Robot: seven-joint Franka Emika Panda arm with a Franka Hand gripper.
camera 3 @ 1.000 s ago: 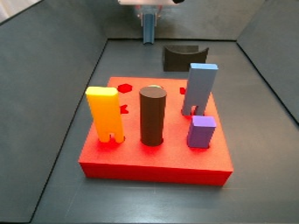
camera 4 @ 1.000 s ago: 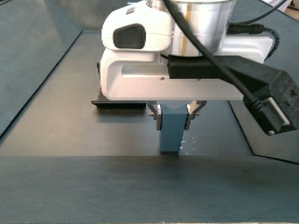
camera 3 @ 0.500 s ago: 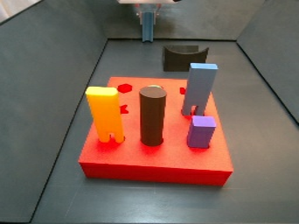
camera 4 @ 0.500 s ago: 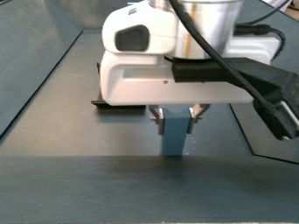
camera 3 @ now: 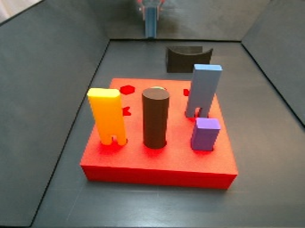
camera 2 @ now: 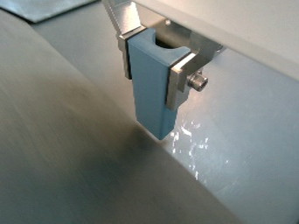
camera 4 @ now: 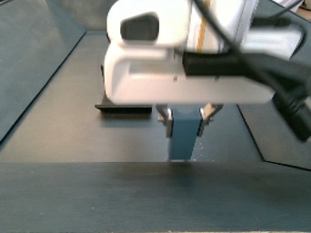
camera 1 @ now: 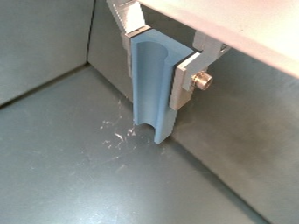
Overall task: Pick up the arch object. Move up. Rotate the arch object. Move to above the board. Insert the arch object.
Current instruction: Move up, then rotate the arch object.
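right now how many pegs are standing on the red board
4: yellow peg front left, dark cylinder centre, tall blue peg back right, purple peg front right. The tool is at the back.

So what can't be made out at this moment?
- Arch object and board: outside both wrist views, and blocked by the arm's white body in a side view.
- Gripper: clamped on a blue piece. Whether the piece's lower end touches the floor is unclear in both wrist views.
- Gripper in a side view: cut off by the top edge, fingers too small.
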